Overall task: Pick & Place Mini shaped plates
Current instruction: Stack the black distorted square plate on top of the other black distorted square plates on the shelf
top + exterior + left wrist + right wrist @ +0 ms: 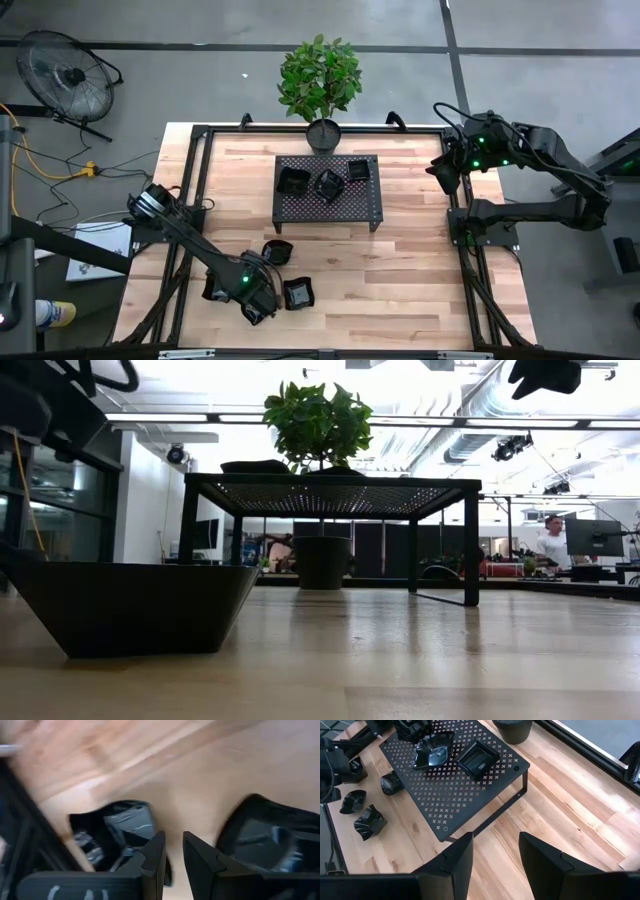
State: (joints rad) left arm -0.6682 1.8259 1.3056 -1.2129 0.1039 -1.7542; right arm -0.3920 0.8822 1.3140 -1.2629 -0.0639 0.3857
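Small glossy black plates lie at the table's near left: one [277, 252] toward the rack, one [298, 292] to the right of my left gripper [256, 300], and one [214, 291] to its left. Three more plates [329, 184] sit on the rack. In the left wrist view my left gripper [173, 851] is low over the wood, open by a narrow gap, between one plate [117, 832] and another [270, 840]. My right gripper [495, 852] is open and empty, raised by the table's far right edge [447, 168]. My left gripper stands beside the wall of the plate [166, 872] to its left. One finger [152, 857] overlaps that wall in the wrist view, and I cannot tell whether it touches. Bare wood shows between the fingertips.
A black perforated metal rack [327, 205] stands on legs at the table's far middle. A potted plant [322, 132] is behind it. Bare wood lies to the right of the rack and along the near right [410, 290]. A person [550, 545] is in the room beyond the table.
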